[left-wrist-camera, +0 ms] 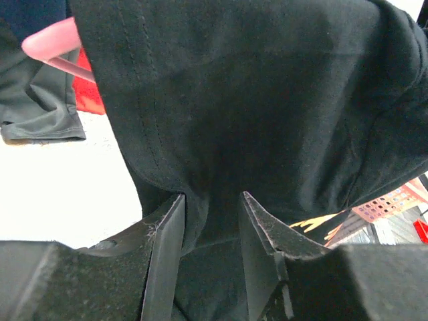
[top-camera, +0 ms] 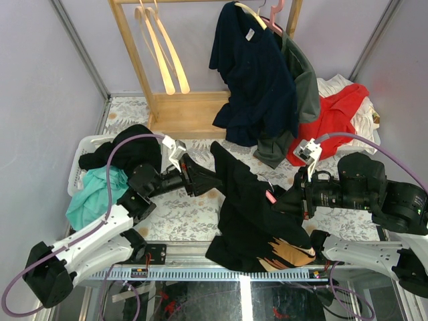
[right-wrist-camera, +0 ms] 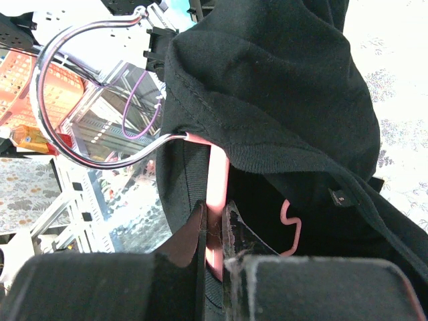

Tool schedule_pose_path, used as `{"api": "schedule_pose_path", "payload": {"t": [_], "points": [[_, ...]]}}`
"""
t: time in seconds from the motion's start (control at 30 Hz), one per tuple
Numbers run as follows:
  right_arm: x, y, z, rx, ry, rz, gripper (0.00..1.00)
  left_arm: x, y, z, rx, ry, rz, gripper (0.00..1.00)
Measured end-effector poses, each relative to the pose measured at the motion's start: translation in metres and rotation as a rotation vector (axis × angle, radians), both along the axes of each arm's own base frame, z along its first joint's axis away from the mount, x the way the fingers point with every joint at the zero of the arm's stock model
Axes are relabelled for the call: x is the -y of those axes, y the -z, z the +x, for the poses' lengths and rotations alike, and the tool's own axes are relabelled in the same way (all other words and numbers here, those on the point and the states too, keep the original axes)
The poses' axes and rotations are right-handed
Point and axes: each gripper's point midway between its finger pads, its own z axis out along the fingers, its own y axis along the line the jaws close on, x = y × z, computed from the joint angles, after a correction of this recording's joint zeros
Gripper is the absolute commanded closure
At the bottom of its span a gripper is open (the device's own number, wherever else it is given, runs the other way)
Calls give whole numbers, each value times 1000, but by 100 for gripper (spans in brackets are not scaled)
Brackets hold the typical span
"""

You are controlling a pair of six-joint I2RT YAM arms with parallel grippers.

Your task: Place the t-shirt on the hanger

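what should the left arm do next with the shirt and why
Probably close the left gripper on the t-shirt fabric lying between its parted fingers and tug it away from the hook. The right gripper is shut on the hanger, and the hook already pokes out of the collar, but the cloth sits bunched over the hanger's neck rather than drawn down.

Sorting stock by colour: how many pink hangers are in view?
2. The first pink hanger sits inside the black t-shirt, clamped by the right end effector; the second pink hanger hangs at the wooden rack, carrying a grey garment. More may be hidden.
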Motion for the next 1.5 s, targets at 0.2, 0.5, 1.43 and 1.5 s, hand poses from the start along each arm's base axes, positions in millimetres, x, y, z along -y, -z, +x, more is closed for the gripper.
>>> {"api": "schedule_pose_path", "payload": {"t": [0.2, 0.5, 1.43, 1.5], "points": [[0, 0, 0, -2, 1, -1, 100, 4, 6, 3, -11, 12, 11, 64], [-2, 2, 1, -7, 1, -10, 100, 3, 24, 16, -42, -43, 50, 63], [0, 5, 23, 24, 102, -66, 100, -37, -36, 77, -21, -457, 98, 100], [-1, 4, 28, 32, 117, -72, 100, -48, -48, 88, -19, -546, 110, 100]]}}
